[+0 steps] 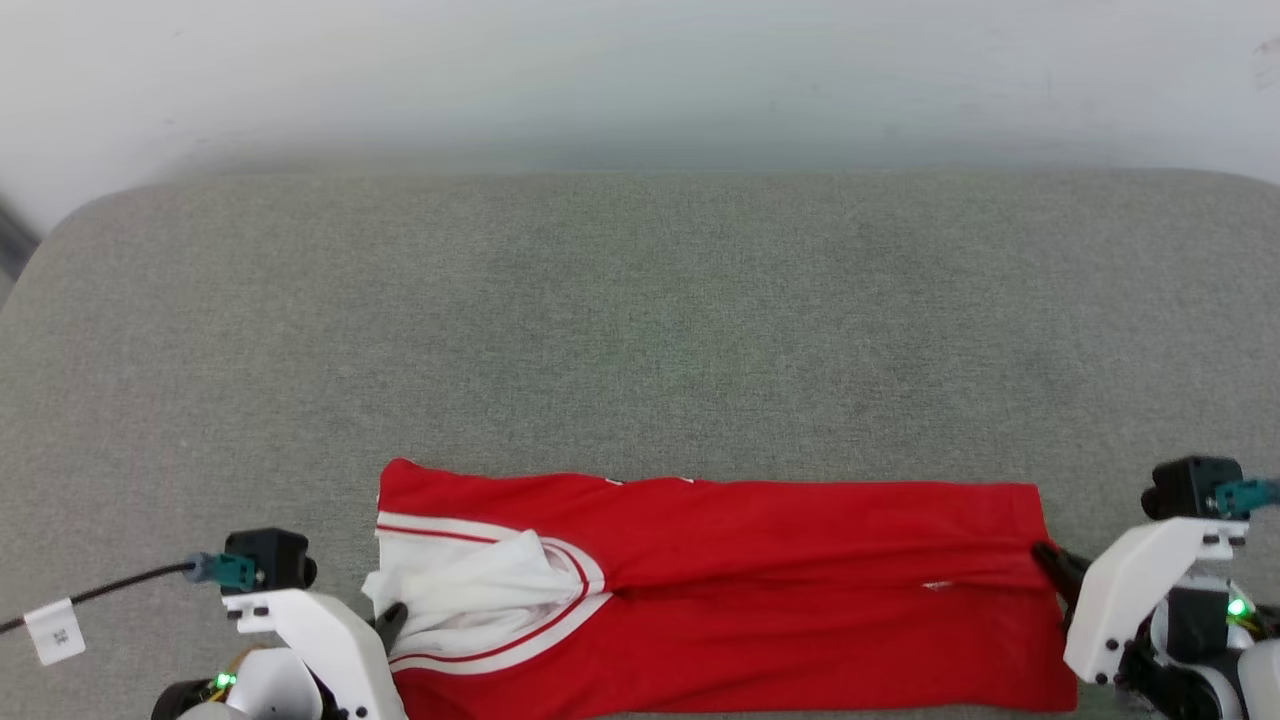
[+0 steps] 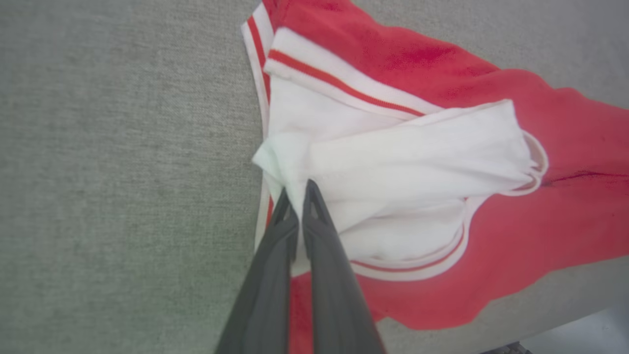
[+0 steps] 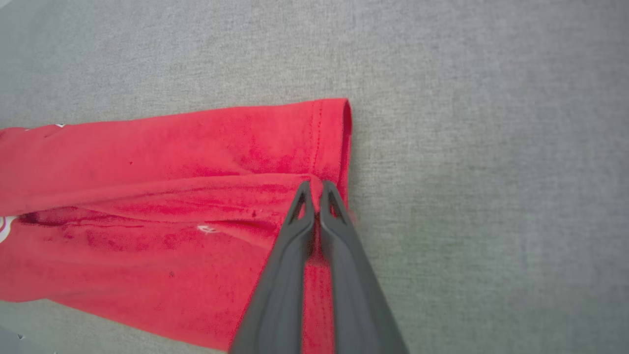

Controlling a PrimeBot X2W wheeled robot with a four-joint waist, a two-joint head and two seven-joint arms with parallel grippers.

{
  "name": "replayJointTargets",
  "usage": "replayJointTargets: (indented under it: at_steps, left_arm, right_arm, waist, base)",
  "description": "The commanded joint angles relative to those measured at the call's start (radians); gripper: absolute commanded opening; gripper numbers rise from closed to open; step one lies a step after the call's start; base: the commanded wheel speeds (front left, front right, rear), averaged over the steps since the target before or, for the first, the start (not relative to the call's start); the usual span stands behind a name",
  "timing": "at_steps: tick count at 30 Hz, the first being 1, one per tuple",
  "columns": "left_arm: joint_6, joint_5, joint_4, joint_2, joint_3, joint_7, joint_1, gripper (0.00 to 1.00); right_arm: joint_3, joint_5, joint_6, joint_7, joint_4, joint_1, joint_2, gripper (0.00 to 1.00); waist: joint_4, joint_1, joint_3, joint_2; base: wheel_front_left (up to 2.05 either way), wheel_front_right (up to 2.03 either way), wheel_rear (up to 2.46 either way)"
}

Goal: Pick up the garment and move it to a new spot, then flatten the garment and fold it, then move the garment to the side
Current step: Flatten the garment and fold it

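Observation:
The garment point(image 1: 760, 580), a red T-shirt with white sleeves, lies folded into a long band near the front edge of the grey cushion point(image 1: 640, 320). My left gripper point(image 1: 392, 615) is at its left end. In the left wrist view that gripper point(image 2: 297, 189) is shut on the bunched white sleeve of the garment point(image 2: 540, 221). My right gripper point(image 1: 1045, 553) is at the right end. Seen from the right wrist, it point(image 3: 317, 189) is shut on a fold at the red hem of the garment point(image 3: 147, 196).
The grey cushion stretches wide beyond the shirt, up to a pale wall point(image 1: 640, 70). Its front edge runs just below the garment. A black cable with a white tag point(image 1: 50, 630) hangs at the lower left.

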Motion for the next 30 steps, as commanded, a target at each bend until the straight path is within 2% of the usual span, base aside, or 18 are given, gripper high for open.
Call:
replayJointTargets:
  at_steps: [1, 2, 3, 6, 11, 16, 23, 30]
  left_arm:
    - [0.007, 0.002, 0.020, -0.014, -0.010, -0.010, 0.025, 0.33]
    - [0.006, 0.000, 0.035, -0.025, -0.015, -0.016, 0.032, 0.80]
    - [0.005, -0.002, 0.050, -0.034, -0.022, -0.020, 0.041, 1.00]
    - [0.005, 0.017, 0.075, -0.051, -0.024, -0.069, 0.055, 1.00]
    - [0.013, 0.082, 0.067, -0.072, -0.009, -0.232, 0.064, 1.00]
    - [0.019, 0.153, 0.024, -0.091, -0.014, -0.373, 0.058, 1.00]
    - [0.051, 0.255, -0.055, -0.107, -0.013, -0.540, 0.026, 1.00]
    - [0.087, 0.341, -0.128, -0.111, -0.013, -0.612, -0.023, 1.00]
  right_arm:
    - [-0.010, -0.002, 0.000, -0.026, 0.020, 0.042, 0.007, 1.00]
    - [-0.018, 0.004, 0.000, -0.043, 0.028, 0.055, 0.015, 1.00]
    - [-0.017, 0.011, 0.000, -0.054, 0.040, 0.067, 0.019, 1.00]
    - [-0.015, 0.025, 0.000, -0.093, 0.048, 0.104, 0.021, 1.00]
    - [-0.019, 0.045, 0.000, -0.163, -0.024, 0.145, 0.022, 1.00]
    - [-0.075, 0.023, 0.000, -0.158, -0.110, 0.166, 0.009, 1.00]
    - [-0.175, -0.002, 0.000, -0.001, -0.155, 0.142, -0.007, 1.00]
    - [-0.183, -0.025, 0.000, 0.158, -0.159, 0.101, -0.015, 1.00]
  waist:
    - [0.001, 0.0001, -0.011, 0.0000]
    - [0.001, 0.0001, -0.014, 0.0000]
    - [0.000, 0.0001, -0.019, 0.0000]
    - [-0.008, 0.0001, -0.035, 0.0000]
    - [-0.026, 0.0001, -0.065, 0.0000]
    - [-0.036, 0.0001, -0.095, 0.0000]
    - [-0.019, 0.0001, -0.103, 0.0000]
    - [0.027, 0.0001, -0.056, 0.0000]
  base:
    - [0.00, 0.00, 0.00]
    - [0.00, 0.00, 0.00]
    - [0.00, 0.00, 0.00]
    - [0.00, 0.00, 0.00]
    - [0.00, 0.00, 0.00]
    - [0.00, 0.00, 0.00]
    - [0.00, 0.00, 0.00]
    - [0.00, 0.00, 0.00]
